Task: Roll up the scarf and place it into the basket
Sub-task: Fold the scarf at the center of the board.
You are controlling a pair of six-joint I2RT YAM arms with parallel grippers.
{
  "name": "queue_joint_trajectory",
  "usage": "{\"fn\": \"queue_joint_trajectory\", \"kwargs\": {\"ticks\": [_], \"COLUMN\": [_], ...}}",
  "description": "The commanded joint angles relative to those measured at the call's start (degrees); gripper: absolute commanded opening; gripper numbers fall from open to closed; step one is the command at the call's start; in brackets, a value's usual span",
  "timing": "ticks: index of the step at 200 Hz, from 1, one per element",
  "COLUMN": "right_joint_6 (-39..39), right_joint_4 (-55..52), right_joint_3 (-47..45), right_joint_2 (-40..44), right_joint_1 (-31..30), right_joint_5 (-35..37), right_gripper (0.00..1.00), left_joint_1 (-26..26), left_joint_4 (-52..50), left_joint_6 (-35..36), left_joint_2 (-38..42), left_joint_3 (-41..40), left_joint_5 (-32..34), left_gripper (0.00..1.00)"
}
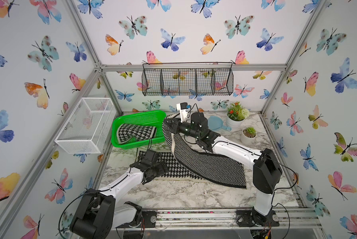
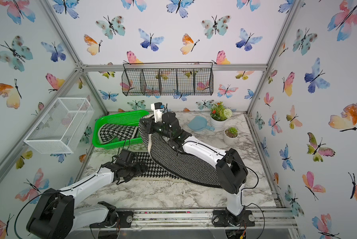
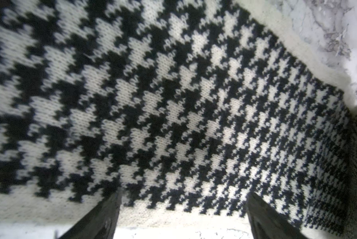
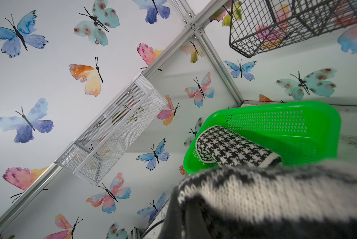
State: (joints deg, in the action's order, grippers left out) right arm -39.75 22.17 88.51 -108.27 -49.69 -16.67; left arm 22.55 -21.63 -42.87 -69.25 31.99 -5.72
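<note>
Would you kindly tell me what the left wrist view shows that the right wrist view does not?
Only the left wrist view: the open left gripper over a flat houndstooth stretch of the scarf. Only the right wrist view: the green basket with another houndstooth cloth inside, the white mesh box and the black wire rack on the walls. Both: the scarf and some marble table.

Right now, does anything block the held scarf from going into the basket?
Nothing visible does. The right gripper holds the scarf beside the basket, where another houndstooth cloth already lies; only its rim lies between.
</note>
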Motion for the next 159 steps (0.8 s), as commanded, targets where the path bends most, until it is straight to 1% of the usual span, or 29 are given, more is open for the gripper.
{"fn": "queue_joint_trajectory", "kwargs": {"ticks": [1, 41, 78, 101, 118, 134, 150, 154, 159], "right_joint_6": [-1.74, -3.64, -5.10, -6.10, -7.27, -9.23, -9.78, -9.89, -9.95], "right_joint_4": [3.29, 5.49, 8.18, 9.92, 11.76, 14.18, 14.74, 14.58, 14.57], "right_joint_3": [-2.12, -3.91, -6.87, -7.87, -8.04, -7.59, -6.35, -6.17, -6.18], "right_joint_2": [-1.76, -3.17, -3.86, -5.23, -7.08, -9.57, -11.87, -12.24, -12.49], "right_joint_1": [0.03, 0.01, -0.73, -1.70, -2.70, -3.71, -4.74, -4.92, -4.97], "right_joint_5": [-1.64, -3.78, -5.34, -6.35, -7.15, -8.58, -9.46, -9.60, -9.84], "right_gripper": [0.01, 0.01, 0.01, 0.04, 0.09, 0.20, 0.36, 0.42, 0.54], "left_joint_1": [-0.39, -0.75, -1.51, -2.12, -2.15, -2.15, -2.16, -2.15, -2.21], "left_joint_4": [-1.16, -3.61, -9.76, -14.21, -16.74, -17.01, -17.28, -17.50, -18.03], "left_joint_6": [0.15, -0.10, -1.46, -2.25, -3.04, -3.44, -3.45, -3.40, -3.36], "left_joint_2": [1.42, 4.36, 11.84, 16.45, 19.94, 23.01, 25.47, 25.85, 26.13], "left_joint_3": [-0.42, 0.58, 4.76, 8.96, 11.84, 13.36, 14.78, 15.20, 15.76], "left_joint_5": [-0.70, -1.47, -0.53, -0.31, 0.37, 0.96, 2.04, 2.40, 2.92], "left_gripper": [0.95, 0.95, 0.95, 0.95, 0.95, 0.95, 0.95, 0.95, 0.95]}}
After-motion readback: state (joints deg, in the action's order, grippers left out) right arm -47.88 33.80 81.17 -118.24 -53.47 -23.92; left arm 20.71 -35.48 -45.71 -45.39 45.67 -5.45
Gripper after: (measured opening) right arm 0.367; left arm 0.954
